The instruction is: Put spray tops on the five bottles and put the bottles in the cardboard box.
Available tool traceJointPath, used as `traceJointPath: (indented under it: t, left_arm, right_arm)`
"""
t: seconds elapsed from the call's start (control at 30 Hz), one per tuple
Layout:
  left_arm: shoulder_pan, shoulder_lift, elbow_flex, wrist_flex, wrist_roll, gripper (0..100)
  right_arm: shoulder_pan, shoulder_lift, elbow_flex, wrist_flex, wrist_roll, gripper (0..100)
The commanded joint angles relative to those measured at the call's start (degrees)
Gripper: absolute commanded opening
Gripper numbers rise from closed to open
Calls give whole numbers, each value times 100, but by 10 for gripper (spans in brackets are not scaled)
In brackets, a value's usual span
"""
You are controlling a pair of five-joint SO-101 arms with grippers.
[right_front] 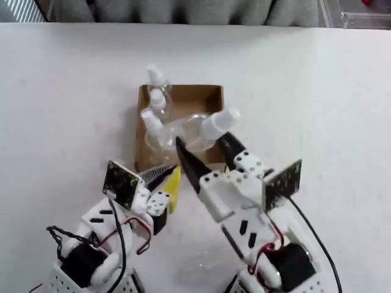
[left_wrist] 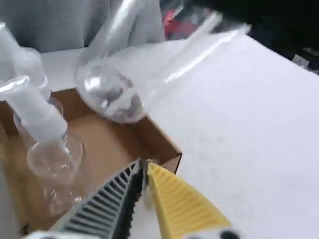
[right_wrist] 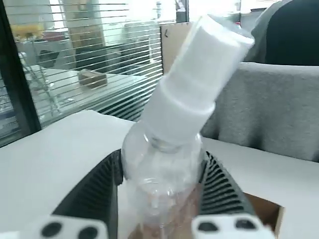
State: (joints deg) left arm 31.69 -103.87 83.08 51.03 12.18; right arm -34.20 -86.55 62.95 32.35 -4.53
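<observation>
We see the cardboard box (right_front: 211, 97) sitting open near the middle of the white desk (right_front: 317, 91), just ahead of both arms. Along the box's left wall stand three bottles (right_front: 157, 101) in a row from the near side to the far side, each with a white spray top already on it.

The right gripper (right_front: 201, 139) is clamped on a fourth bottle (right_front: 186, 129), its two black fingers (right_wrist: 94, 194) pressing the clear body from either side. This bottle is tilted over the inside of the box, with its spray top (right_front: 220, 122) leaning toward the box's far right corner. From the right wrist view we can see the spray top (right_wrist: 199, 84) seated on the neck of the bottle (right_wrist: 162, 169). The bottle's base does not touch the floor of the box.

The left gripper (right_front: 174, 170) hangs at the near edge of the box, toward its near left corner, with its grey finger and yellow finger (left_wrist: 179, 204) together and nothing between them. In the left wrist view the held bottle (left_wrist: 114, 94) hangs above the box (left_wrist: 114, 144), apart from the left gripper (left_wrist: 144, 169).
</observation>
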Motion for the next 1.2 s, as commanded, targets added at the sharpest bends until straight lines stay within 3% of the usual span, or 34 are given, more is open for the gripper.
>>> traceJointPath:
  t: [0.0,0.23,0.37,0.57,0.73,1.17]
  left_arm:
    - [-655,-66,-97,800,-62,23]
    - [-3407,-66,97,835,-1064,22]
    - [-4154,-66,475,818,-1292,22]
    - [-4198,-66,1398,501,-1319,23]
    - [-4251,-57,1398,466,-1319,23]
    - [-4251,-57,1398,659,-1327,23]
  right_arm:
    - [593,734,-264,-690,255,15]
    - [1235,2246,-264,-1745,273,15]
    - [1455,3196,-273,-2536,281,15]
    - [1754,4646,-308,-3688,290,15]
    - [1763,5710,-413,-4532,290,15]
    - [1868,8084,-2215,-4576,290,15]
